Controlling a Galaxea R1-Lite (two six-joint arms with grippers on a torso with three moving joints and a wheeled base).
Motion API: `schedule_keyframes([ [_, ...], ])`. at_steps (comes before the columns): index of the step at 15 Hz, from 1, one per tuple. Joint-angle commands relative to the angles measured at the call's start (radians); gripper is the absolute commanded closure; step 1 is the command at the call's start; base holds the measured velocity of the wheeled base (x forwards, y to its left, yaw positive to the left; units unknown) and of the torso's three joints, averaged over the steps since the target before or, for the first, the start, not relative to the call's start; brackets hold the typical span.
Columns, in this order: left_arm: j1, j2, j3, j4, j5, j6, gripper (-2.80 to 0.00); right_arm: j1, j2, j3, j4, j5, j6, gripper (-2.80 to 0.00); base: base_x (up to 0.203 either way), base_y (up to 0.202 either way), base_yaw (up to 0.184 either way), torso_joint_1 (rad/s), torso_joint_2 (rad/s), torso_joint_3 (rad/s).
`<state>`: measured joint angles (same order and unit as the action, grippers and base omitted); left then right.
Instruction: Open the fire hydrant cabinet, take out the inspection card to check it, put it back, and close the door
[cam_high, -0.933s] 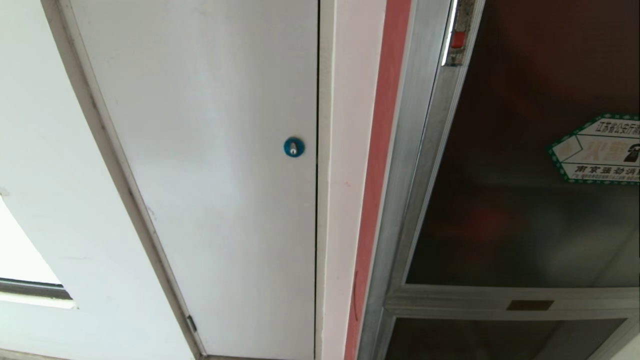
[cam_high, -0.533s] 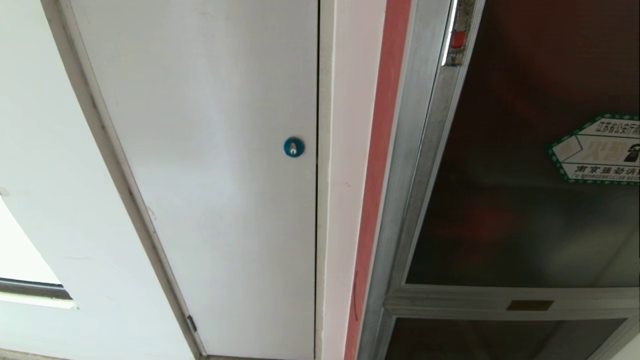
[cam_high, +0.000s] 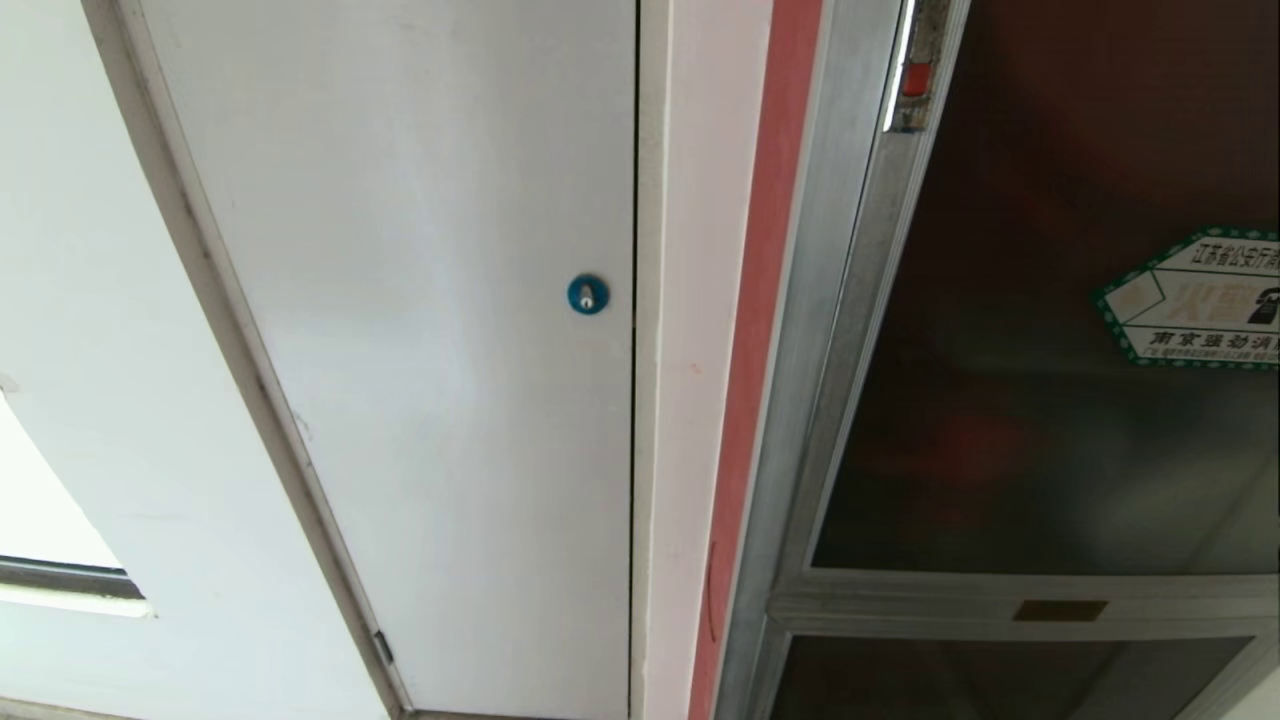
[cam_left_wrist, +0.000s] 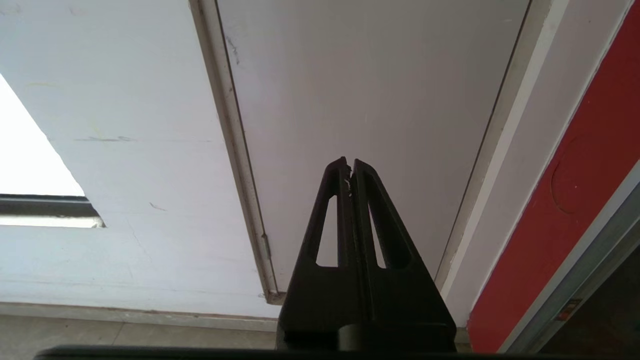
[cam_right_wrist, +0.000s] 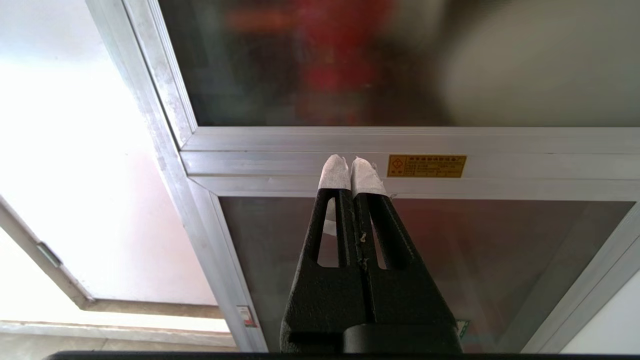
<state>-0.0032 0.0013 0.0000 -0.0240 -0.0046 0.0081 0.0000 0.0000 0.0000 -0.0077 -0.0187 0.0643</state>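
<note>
The fire hydrant cabinet (cam_high: 800, 400) fills the right side of the head view with its silver metal frame. Its dark tinted glass door (cam_high: 1030, 400) is closed, carrying a green-bordered hexagonal sticker (cam_high: 1195, 298) and a small red latch (cam_high: 915, 80) near the top. Red shapes show dimly behind the glass (cam_right_wrist: 340, 55). The inspection card is hidden. Neither arm appears in the head view. My right gripper (cam_right_wrist: 350, 161), shut and empty with white-wrapped tips, points at the frame's crossbar (cam_right_wrist: 280, 162). My left gripper (cam_left_wrist: 349, 162), shut and empty, points at a plain white door (cam_left_wrist: 370, 100).
A plain white door (cam_high: 420, 330) with a blue round lock (cam_high: 588, 294) stands left of the cabinet, past a red strip (cam_high: 760, 330). A yellow label (cam_right_wrist: 426, 166) sits on the crossbar. A lower dark panel (cam_right_wrist: 450, 260) lies under it. Floor (cam_left_wrist: 125, 335) shows at the wall's base.
</note>
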Motion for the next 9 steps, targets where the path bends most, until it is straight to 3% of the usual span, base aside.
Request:
schedule_keyframes([
  [1,0.000,0.000,0.012,-0.001,0.000,0.000,0.00,0.000,0.002,0.000,0.003,-0.003,-0.003,0.00,0.000,0.000,0.000,0.000,0.00,0.000],
  [6,0.000,0.000,0.012,-0.001,0.000,0.000,0.00,0.001,0.026,-0.110,0.060,0.007,-0.003,0.00,0.000,0.000,0.000,0.000,0.00,0.000],
  [9,0.000,0.000,0.012,-0.001,0.000,0.000,0.00,0.002,0.099,-0.199,0.077,0.057,-0.001,0.00,0.000,0.000,0.000,0.000,0.00,0.000],
])
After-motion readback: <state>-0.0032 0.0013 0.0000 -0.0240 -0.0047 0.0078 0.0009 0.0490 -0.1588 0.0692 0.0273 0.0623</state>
